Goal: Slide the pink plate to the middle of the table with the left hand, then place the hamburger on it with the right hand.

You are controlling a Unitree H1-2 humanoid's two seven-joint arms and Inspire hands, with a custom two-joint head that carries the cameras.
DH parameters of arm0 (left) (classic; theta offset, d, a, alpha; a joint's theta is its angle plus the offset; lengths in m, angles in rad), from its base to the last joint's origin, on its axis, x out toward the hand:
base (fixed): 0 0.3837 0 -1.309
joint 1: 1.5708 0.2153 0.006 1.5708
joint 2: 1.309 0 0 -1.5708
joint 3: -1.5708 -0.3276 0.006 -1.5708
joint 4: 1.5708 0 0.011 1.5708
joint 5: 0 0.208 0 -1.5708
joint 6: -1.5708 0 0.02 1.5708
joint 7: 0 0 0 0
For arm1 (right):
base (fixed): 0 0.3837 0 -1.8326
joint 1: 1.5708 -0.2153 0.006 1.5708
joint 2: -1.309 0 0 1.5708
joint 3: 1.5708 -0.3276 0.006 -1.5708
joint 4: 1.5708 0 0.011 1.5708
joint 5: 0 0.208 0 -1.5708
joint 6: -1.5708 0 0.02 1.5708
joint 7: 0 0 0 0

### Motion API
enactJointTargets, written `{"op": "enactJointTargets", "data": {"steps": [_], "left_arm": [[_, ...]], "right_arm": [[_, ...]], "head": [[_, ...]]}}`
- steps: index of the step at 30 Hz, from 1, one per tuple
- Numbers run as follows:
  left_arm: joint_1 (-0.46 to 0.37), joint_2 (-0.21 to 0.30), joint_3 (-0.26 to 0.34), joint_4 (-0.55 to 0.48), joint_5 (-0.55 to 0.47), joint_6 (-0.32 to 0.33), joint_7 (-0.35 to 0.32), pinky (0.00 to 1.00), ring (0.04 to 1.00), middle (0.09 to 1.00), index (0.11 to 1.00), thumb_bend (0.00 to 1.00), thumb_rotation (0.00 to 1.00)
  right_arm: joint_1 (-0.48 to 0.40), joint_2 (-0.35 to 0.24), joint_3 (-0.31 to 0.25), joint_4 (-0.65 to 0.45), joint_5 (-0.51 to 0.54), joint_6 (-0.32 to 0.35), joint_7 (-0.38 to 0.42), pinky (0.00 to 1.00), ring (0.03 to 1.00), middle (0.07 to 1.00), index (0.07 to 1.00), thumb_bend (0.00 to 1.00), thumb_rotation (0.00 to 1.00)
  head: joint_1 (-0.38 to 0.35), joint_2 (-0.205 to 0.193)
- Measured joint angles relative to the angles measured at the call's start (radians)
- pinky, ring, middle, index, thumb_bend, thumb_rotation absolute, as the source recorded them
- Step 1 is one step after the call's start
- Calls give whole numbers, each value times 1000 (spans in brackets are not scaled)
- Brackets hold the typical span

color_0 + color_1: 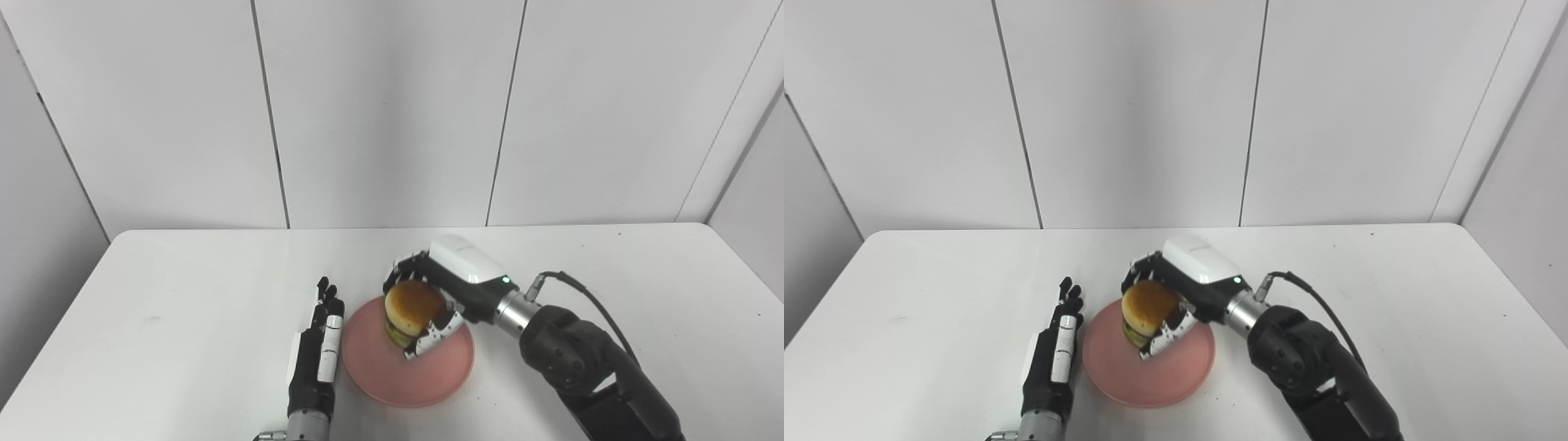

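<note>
- The 2 head cameras show nearly the same scene; the right eye view sits a little to the side, so everything lands further left in its picture, and it shows more bare table to the right of the right arm.
- The left eye view shows about as much of the pink plate's near rim below the burger as the right eye view; in the right eye view the same rim has the same shape.
- Count: 1 plate, 1 hamburger, 2 hands, 1 white table.
- The plate lies flat near the middle of the table, toward the near edge.
- The right hand is closed around the hamburger — fingers curl over the far side of the bun, the thumb presses the near side low down.
- The hamburger is over the plate's far half, tilted toward the left hand; the bun top shows, and a green and dark filling shows beneath it. Whether its underside touches the plate I cannot tell — the thumb hides that part.
- The left hand rests on the table just beside the plate's left rim, fingers straight and close together, pointing away from the robot, holding nothing.
- A black cable loops off the right wrist.
</note>
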Motion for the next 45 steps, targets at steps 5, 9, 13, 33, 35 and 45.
{"op": "enactJointTargets", "data": {"steps": [5, 9, 13, 33, 35, 45], "left_arm": [[0, 0, -3, 2, 10, -6, 1, 1000, 1000, 1000, 1000, 737, 1000], [-1, 0, -7, 4, 18, -7, 1, 1000, 1000, 1000, 1000, 752, 1000], [-1, 1, -10, 5, 22, -7, 1, 1000, 1000, 1000, 1000, 765, 1000], [7, 2, -18, -11, -1, 11, -7, 1000, 1000, 1000, 1000, 740, 1000], [7, 2, -18, -10, -3, 9, -7, 1000, 1000, 1000, 1000, 737, 1000], [6, 2, -5, 1, -28, -25, -5, 1000, 1000, 1000, 1000, 751, 1000]], "right_arm": [[-13, 2, 26, 66, -35, -2, 12, 331, 404, 448, 512, 527, 0], [-17, 2, 29, 96, -43, -2, 13, 333, 411, 456, 510, 528, 0], [-14, 2, 36, 144, -54, -40, 4, 343, 424, 455, 520, 526, 0], [46, -4, 10, 136, -53, -155, -66, 1000, 1000, 1000, 949, 730, 594], [64, -4, -9, 113, -24, -155, -65, 1000, 1000, 1000, 943, 732, 528], [251, 141, -249, 53, 225, -155, -242, 993, 1000, 1000, 1000, 687, 829]], "head": [[2, 3], [-2, 2], [0, 2], [-11, 3], [-14, 3], [-23, 3]]}}
